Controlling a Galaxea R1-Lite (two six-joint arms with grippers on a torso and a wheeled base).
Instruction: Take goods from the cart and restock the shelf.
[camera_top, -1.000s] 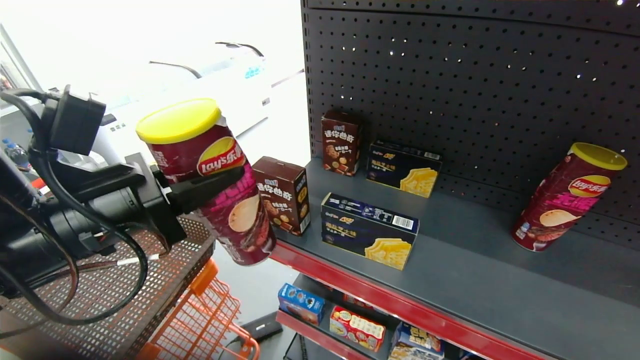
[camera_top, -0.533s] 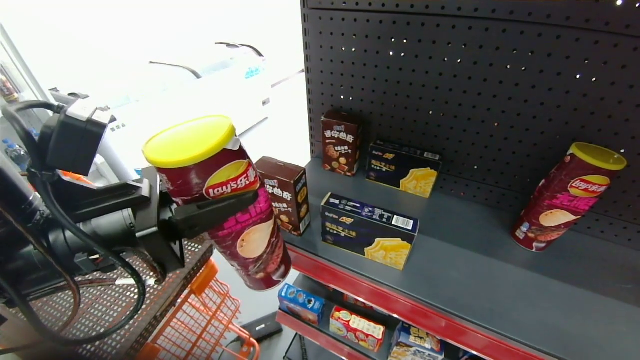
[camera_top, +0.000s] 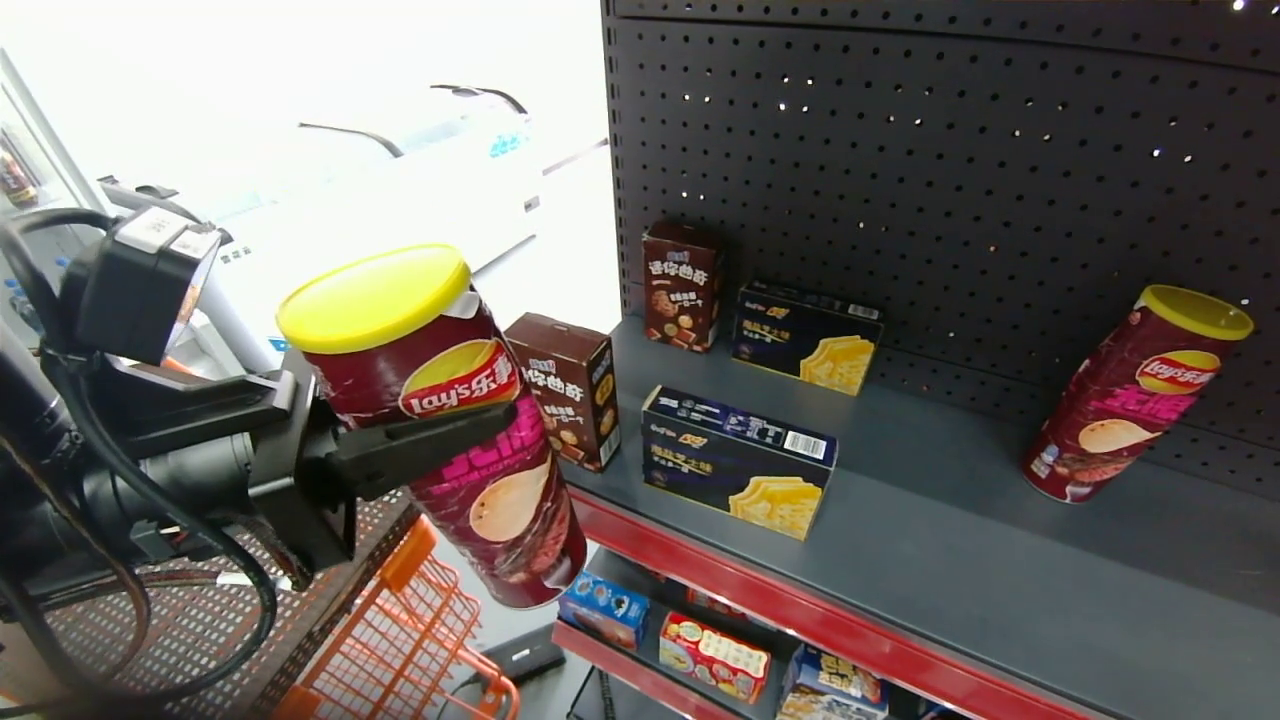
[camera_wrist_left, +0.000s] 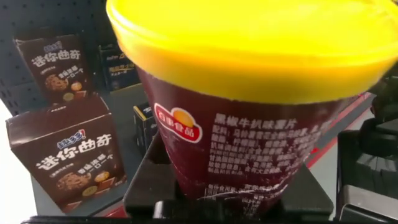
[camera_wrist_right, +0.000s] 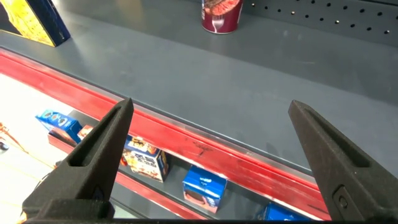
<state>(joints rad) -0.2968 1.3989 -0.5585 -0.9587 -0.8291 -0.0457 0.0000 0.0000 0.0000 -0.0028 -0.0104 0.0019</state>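
Firmly clamped, the left gripper (camera_top: 455, 430) holds a can (camera_top: 400, 365) round its middle, one black finger (camera_top: 420, 450) crossing the label. The can is in the air at left centre of the head view, off the left end of the shelf (camera_top: 950, 540) and above the orange cart (camera_top: 400, 640). It is tilted, with the yellow lid toward the upper left and the base toward the lower right. The right gripper (camera_wrist_right: 211, 106) has its fingers wide apart with nothing between them, and it hangs over the shelf's red front lip (camera_top: 760, 595).

The shelf deck is plain grey, backed by a black pegboard (camera_top: 950, 150) that fills the upper right of the head view. At the deck's left end stand two brown boxes (camera_top: 565, 390), one near the lip and one at the back. Just right of them are two blue boxes (camera_top: 740, 460), also one in front and one behind. A second can (camera_top: 1130, 400) stands well apart at the right edge, upright in front of the pegboard. Small packs (camera_top: 715, 655) sit on a lower shelf at bottom centre. The upper left of the frame is bright and washed out.

Both cans carry a round red-and-yellow logo, pink characters and a picture of a crisp. The brown boxes show white characters and cookies. The front blue box has a barcode on top and a yellow wafer picture.
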